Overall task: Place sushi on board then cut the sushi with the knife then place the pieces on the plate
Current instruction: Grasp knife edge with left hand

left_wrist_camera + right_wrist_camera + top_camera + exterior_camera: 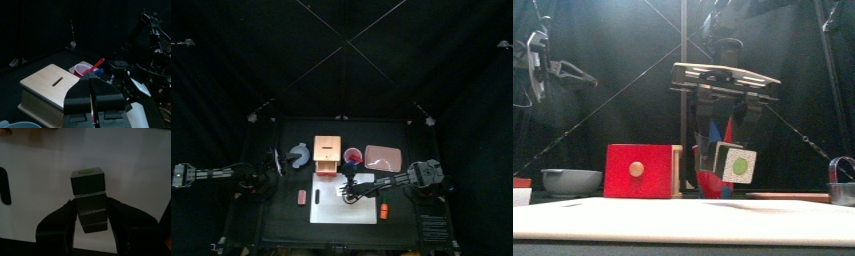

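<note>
Right wrist view: sushi [88, 190] is pinched by its sides between the right gripper's [89, 203] jaws, its long axis running crosswise to the fingers. It is held just above the board [40, 158], nearer the back edge. The left gripper [91, 82], pressed together, is parked beyond the board's left edge.

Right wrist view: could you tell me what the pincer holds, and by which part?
The right pincer holds the sushi roll by its middle; both ends stick out.

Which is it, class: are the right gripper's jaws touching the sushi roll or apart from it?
Touching. The right wrist view shows the right gripper with its jaws pressed against both sides of the sushi roll, no gap showing.
</note>
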Tool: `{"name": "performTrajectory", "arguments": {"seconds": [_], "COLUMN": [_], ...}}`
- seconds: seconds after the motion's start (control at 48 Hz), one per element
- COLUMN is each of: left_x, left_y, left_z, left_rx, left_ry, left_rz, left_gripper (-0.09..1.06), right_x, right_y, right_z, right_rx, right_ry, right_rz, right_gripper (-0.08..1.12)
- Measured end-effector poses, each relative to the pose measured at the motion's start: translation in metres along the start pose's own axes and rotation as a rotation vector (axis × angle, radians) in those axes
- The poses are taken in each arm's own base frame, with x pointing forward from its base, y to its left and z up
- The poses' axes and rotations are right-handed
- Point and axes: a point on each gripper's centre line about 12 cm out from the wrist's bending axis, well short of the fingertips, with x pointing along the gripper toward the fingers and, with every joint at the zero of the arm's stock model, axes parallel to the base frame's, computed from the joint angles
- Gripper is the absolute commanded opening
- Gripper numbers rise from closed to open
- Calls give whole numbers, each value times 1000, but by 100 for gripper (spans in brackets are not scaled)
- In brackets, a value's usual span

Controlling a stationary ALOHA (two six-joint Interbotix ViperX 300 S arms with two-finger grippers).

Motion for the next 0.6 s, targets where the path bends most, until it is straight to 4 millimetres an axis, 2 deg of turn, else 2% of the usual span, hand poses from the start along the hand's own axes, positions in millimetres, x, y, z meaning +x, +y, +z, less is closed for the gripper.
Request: {"name": "performTrajectory", "arguments": {"seconds": [0.167,0.333,0.458,0.604], "left_x": [0,-1,-2,-2], "left_y": [0,1,2,2], "left_z": [1,-1,-3,-4], "left_rx": [-1,0,0,3], "left_ry": [-7,-2,2,6], "left_rz": [1,2,5,6], "left_gripper": [6,6,6,6], "right_x": [-1,-2,-2,7], "right_y": [7,16,16,9], "right_z": [-2,-8,-13,-20], "right_rx": [-3,-14,-8,36], "right_ry": [4,17,33,77], "right_rz": [48,129,130,77], "right_gripper": [52,74,87,91]}}
